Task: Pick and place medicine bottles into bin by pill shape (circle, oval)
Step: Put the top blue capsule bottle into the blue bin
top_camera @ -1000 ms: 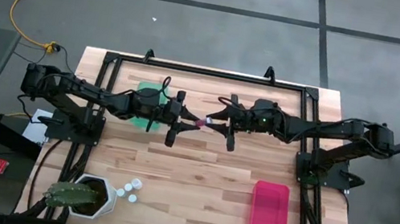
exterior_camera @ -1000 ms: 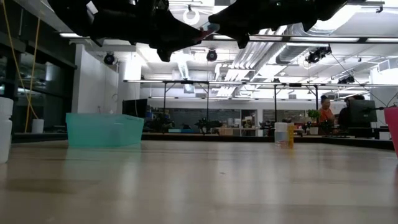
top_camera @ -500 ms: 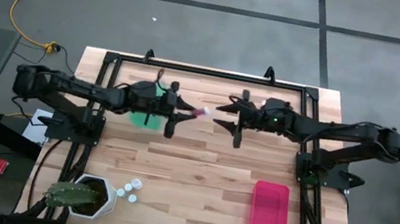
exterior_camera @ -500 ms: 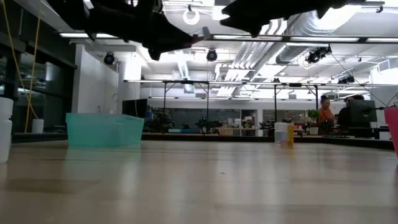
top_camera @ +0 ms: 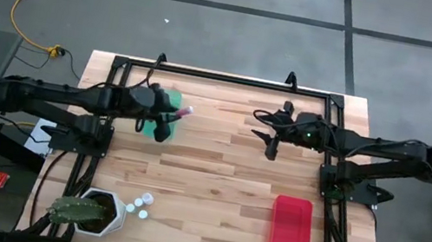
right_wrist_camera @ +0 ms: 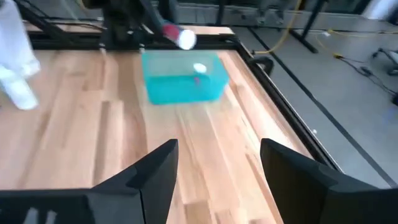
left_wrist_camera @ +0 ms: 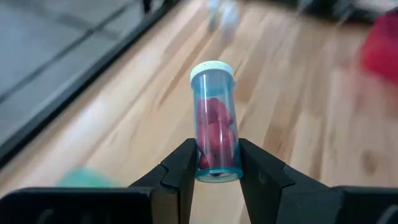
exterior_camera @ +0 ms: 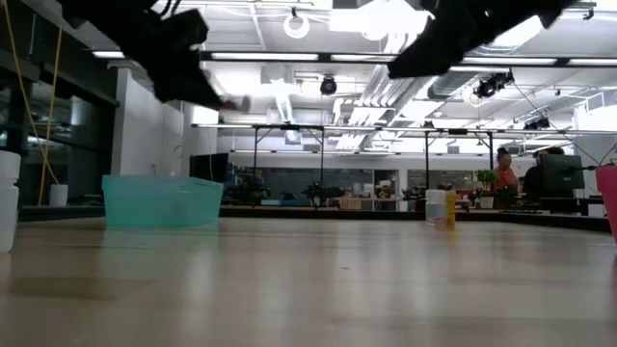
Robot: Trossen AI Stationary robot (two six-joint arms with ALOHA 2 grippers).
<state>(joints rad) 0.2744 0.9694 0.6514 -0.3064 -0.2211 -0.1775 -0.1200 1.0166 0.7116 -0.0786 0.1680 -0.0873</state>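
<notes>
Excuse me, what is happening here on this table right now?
The left hand holds a small clear bottle of red pills with a white cap, beside the teal plastic bin. The right hand is open and empty, above the wooden table. A pink plastic bin sits on the right side, and four more white-capped bottles wait near a potted cactus.

We find no text, label, brand, number or sign that we can read in any view. The medicine bottle (left_wrist_camera: 215,121) in the left gripper (left_wrist_camera: 216,167) shows us only a clear unprinted side, and the teal bin (right_wrist_camera: 183,77) beyond it carries no marking we can read.
</notes>
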